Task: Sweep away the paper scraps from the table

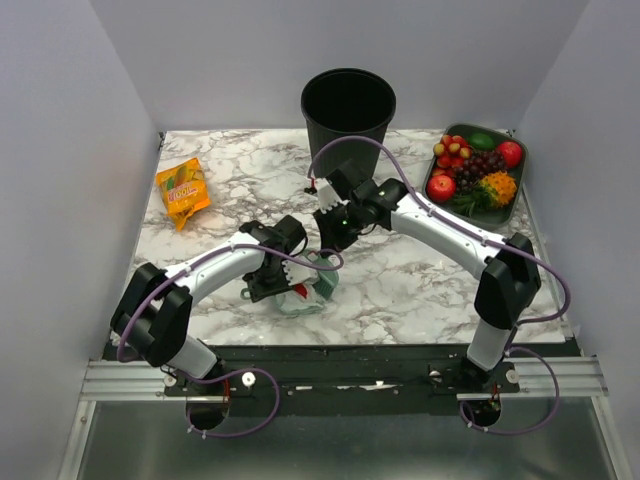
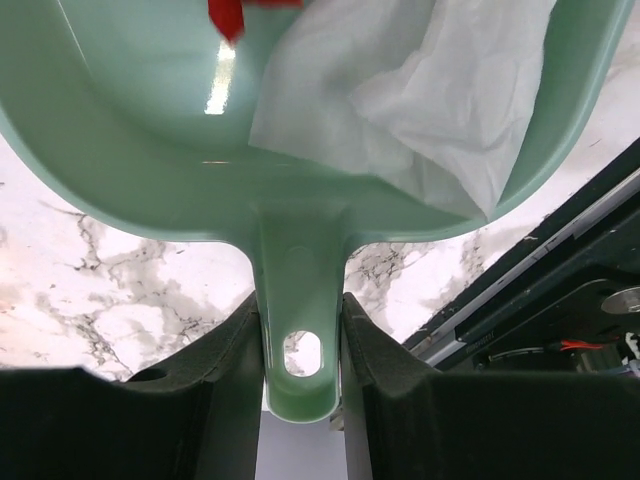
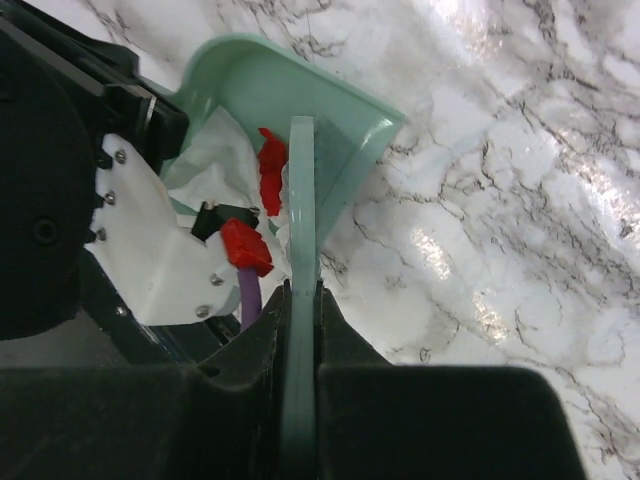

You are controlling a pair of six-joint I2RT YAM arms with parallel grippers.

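A teal dustpan (image 1: 308, 298) lies on the white marble table (image 1: 420, 270) near its front edge. My left gripper (image 2: 302, 320) is shut on the dustpan handle (image 2: 300, 290). In the pan (image 2: 130, 130) lie crumpled white paper (image 2: 420, 90) and a red paper scrap (image 2: 226, 16). My right gripper (image 3: 301, 300) is shut on a thin teal sweeper (image 3: 302, 200), seen edge-on, whose tip reaches into the pan (image 3: 320, 110). A red scrap (image 3: 270, 165) lies beside it. From above, the right gripper (image 1: 330, 228) hangs just behind the pan and the left gripper (image 1: 268, 283) is at its left.
A black bin (image 1: 348, 105) stands at the back middle. A dark tray (image 1: 520, 180) of toy fruit sits at the back right, and an orange snack packet (image 1: 183, 191) at the back left. The red plug (image 3: 245, 247) with a purple cable belongs to the left wrist.
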